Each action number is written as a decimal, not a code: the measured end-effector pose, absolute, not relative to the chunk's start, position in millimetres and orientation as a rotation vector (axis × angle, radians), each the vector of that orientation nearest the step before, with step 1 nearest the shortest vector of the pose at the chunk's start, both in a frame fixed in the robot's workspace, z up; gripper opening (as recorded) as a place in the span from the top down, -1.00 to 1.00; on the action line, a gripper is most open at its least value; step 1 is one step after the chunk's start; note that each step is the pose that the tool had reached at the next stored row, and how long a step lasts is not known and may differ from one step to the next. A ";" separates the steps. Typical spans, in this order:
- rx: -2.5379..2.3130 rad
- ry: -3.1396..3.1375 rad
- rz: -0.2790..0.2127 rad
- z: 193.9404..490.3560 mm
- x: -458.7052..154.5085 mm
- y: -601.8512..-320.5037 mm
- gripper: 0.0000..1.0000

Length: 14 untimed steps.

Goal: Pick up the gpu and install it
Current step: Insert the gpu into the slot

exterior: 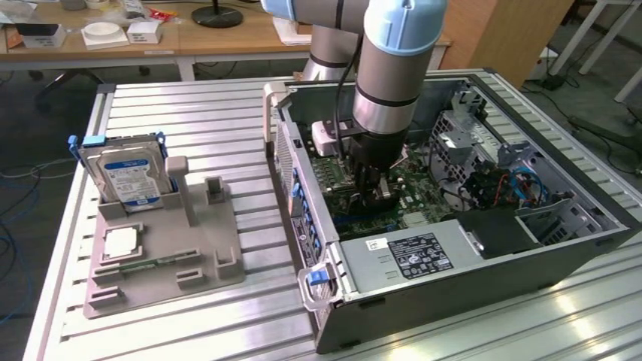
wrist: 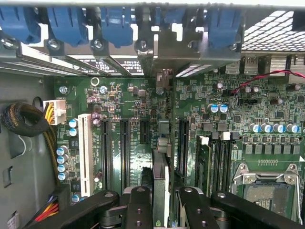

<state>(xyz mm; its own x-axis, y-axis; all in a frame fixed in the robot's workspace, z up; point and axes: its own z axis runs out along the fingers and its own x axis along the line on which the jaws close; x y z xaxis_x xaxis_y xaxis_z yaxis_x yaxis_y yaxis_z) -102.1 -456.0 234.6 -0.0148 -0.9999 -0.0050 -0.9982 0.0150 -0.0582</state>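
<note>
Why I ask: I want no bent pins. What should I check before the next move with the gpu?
1. gpu gripped edge-on by the end effector: ok.
2. End effector inside the open case, over the motherboard: ok.
3. Card edge lined up with a slot: cannot tell, the card hides what lies under it.
4. Card's far end pointing at the rear wall with the blue latches: ok.
5. Red wire away from the card: ok.
6. Card fully seated: cannot tell.
</note>
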 end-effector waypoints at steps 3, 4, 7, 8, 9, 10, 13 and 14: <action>-2.173 2.205 -0.058 234.2 -102.4 -455.9 0.47; -2.173 2.205 -0.058 234.2 -102.4 -455.9 0.47; -2.173 2.206 -0.058 234.2 -102.5 -455.9 0.47; -2.173 2.206 -0.058 234.2 -102.5 -455.9 0.47; -2.173 2.206 -0.058 234.2 -102.5 -455.9 0.47; -2.173 2.206 -0.058 234.2 -102.5 -455.9 0.47; -2.173 2.206 -0.058 234.2 -102.5 -455.9 0.47; -2.173 2.206 -0.058 234.2 -102.5 -455.9 0.47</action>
<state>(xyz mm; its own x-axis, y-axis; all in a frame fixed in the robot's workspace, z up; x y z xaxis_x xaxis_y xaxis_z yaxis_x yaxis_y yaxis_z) -102.5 -455.9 234.2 -0.0149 -0.9999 -0.0056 -0.9982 0.0152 -0.0584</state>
